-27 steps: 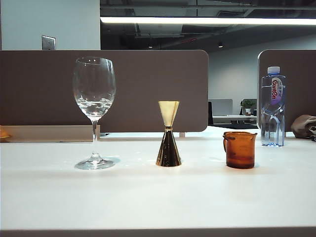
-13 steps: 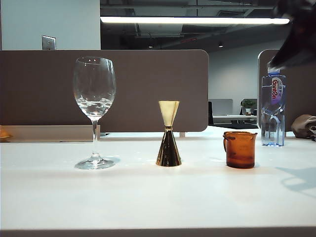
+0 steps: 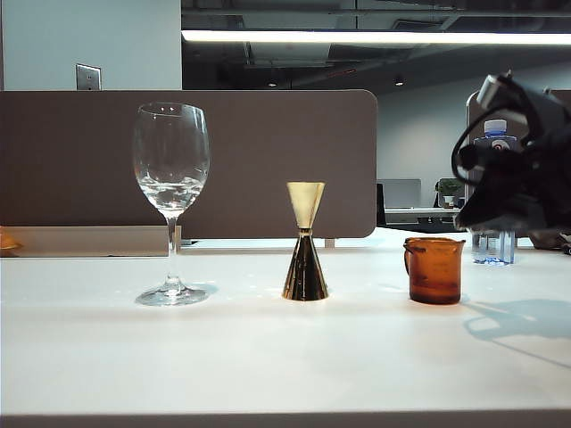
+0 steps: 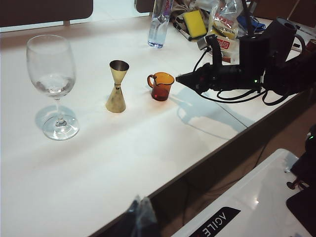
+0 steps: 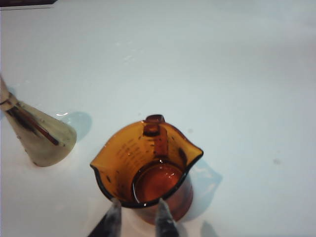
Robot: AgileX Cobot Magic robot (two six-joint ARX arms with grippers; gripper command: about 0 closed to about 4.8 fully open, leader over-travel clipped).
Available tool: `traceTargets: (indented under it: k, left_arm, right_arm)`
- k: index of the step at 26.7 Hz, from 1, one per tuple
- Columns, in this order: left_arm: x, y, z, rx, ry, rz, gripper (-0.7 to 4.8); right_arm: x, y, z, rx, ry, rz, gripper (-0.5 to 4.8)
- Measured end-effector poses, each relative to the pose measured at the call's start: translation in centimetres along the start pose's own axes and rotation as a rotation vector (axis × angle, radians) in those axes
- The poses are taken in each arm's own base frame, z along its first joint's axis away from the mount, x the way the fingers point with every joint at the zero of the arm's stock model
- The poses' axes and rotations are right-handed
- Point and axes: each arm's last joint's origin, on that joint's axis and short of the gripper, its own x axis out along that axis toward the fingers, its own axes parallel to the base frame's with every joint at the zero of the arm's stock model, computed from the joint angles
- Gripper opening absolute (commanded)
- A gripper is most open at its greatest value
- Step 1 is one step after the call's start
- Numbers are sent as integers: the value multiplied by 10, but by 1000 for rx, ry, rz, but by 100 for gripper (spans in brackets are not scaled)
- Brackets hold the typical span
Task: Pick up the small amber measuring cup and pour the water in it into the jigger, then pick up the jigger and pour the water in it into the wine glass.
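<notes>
Right tool [image 5: 137,212] low over the table, fingertips slightly apart; left tool [image 4: 140,217] raised, shut.

Off my side: white table [image 3: 223,357], brown partition panel [image 3: 268,160] behind it, clear water bottle [image 4: 160,24] at the far edge, yellow sponge [image 4: 196,23] and some packets [image 4: 227,19] near it, wall switch plate [image 3: 87,77].

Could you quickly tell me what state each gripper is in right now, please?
Left gripper: empty; shut.
Right gripper: slightly open near the small amber measuring cup, holding nothing.
</notes>
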Motion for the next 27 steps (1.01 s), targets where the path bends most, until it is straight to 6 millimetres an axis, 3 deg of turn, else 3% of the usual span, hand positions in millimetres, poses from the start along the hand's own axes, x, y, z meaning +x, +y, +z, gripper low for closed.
traceTargets:
  k: [7,14,17,23,27]
  left_arm:
    - [0,0,0,0,0,0,-2]
    - [0,0,0,0,0,0,-2]
    - [0,0,0,0,0,0,-2]
    - [0,0,0,0,0,0,-2]
    - [0,0,0,0,0,0,-2]
  right_arm:
    - [0,0,-4,22,14,2,183]
    - [-3,-1,-17,30,55,34,232]
    - [-6,-2,-26,26,80,27,338]
    - [3,-6,-38,5,124,4,352]
    - [10,-7,-40,-4,92,9,400]
